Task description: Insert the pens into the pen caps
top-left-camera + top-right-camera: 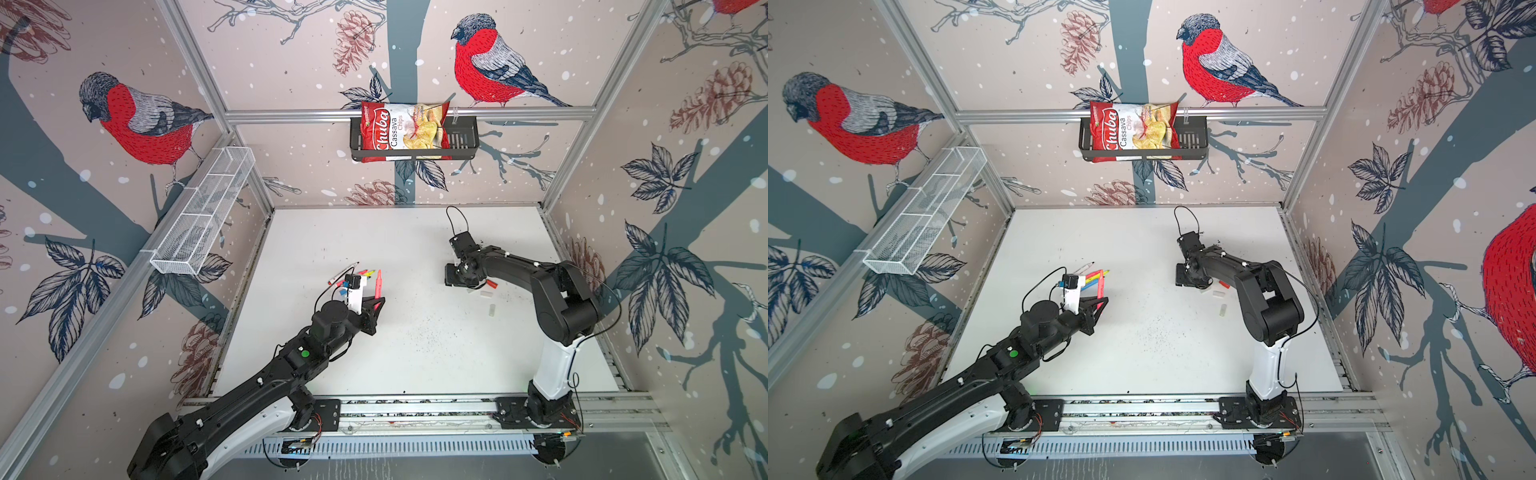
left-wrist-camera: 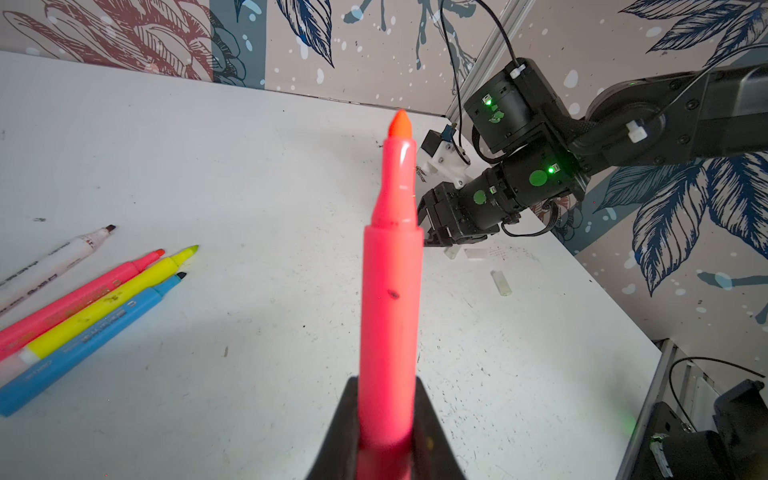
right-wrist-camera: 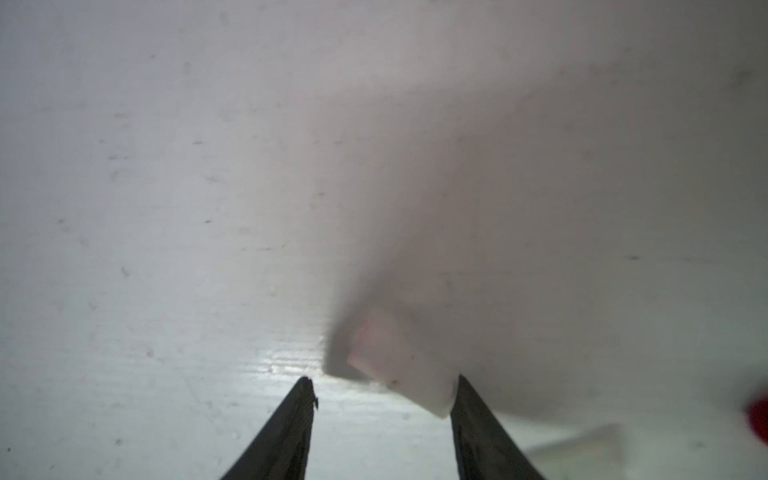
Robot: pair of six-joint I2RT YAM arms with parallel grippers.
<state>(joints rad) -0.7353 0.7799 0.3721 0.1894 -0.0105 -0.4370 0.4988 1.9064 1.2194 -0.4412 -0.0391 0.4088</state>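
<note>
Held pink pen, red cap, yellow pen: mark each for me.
Held pink pen (image 2: 390, 316), left wrist view, mid-barrel.
Red cap (image 1: 492, 284), in a top view, its middle.
Yellow pen (image 2: 104, 306), left wrist view, mid-barrel.

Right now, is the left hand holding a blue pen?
No, the left hand grips a pink pen; the blue pen lies on the table.

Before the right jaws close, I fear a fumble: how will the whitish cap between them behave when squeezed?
The cap looks small and hollow, so probably light and apt to skid on the smooth table. It lies askew, nearer one of the right jaws, so it may swivel.
</note>
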